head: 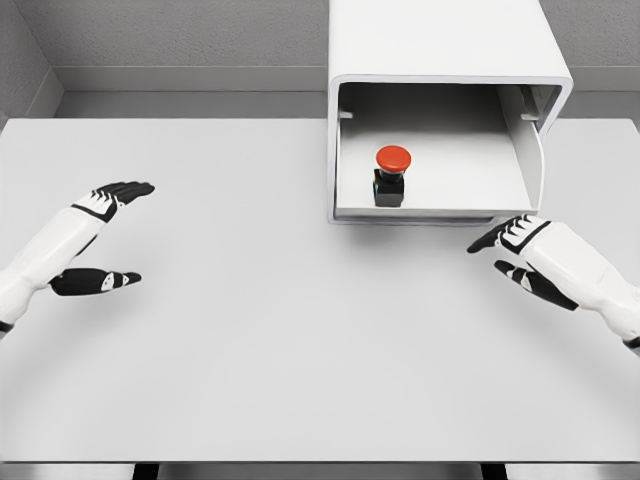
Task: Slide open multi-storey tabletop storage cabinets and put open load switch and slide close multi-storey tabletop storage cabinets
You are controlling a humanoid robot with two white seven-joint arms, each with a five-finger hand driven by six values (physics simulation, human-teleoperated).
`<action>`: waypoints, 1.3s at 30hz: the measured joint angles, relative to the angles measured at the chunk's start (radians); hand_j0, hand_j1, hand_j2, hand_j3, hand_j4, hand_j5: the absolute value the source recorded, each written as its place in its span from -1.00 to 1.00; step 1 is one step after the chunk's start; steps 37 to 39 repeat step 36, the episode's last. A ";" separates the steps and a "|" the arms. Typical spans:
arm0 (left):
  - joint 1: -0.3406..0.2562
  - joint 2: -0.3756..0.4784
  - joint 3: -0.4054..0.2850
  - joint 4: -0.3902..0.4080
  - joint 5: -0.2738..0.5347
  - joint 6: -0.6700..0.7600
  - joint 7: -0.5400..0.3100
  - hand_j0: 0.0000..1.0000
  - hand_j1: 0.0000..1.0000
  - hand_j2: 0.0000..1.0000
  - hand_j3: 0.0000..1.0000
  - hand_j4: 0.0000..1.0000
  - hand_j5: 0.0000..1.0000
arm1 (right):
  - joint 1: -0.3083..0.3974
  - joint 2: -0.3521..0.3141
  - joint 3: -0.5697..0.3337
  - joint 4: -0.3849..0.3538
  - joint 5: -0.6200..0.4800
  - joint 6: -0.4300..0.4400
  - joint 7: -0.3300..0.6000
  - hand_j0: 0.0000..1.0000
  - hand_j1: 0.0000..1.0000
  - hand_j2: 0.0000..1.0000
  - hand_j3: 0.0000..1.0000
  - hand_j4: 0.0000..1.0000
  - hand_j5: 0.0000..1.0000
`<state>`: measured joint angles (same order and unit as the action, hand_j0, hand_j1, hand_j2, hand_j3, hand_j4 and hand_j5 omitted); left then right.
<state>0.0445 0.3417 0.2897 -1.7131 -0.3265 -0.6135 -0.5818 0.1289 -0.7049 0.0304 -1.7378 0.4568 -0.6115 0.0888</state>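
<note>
A white storage cabinet [450,40] stands at the back right of the table, its drawer [430,212] slid out toward me. Inside the drawer sits the load switch [391,174], a small black body with a round red button on top, upright. My right hand [505,252] hovers just below the drawer's front right corner, fingers relaxed and holding nothing. Far to the left, my left hand [115,235] rests above the table, open and empty.
The white table [300,350] spans the view, with its front edge near the bottom. Grey walls stand behind the cabinet.
</note>
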 measured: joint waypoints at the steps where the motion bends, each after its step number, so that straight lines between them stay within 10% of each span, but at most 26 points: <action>1: 0.000 0.000 0.000 -0.002 0.000 0.000 0.000 1.00 1.00 1.00 1.00 1.00 1.00 | 0.000 0.001 0.000 0.002 0.003 0.000 0.000 0.23 0.23 0.23 0.23 0.23 0.23; 39: 0.029 -0.009 0.000 -0.055 0.000 0.000 0.000 1.00 1.00 1.00 1.00 1.00 1.00 | -0.207 0.027 0.090 0.141 -0.002 0.000 0.035 0.22 0.22 0.22 0.22 0.22 0.22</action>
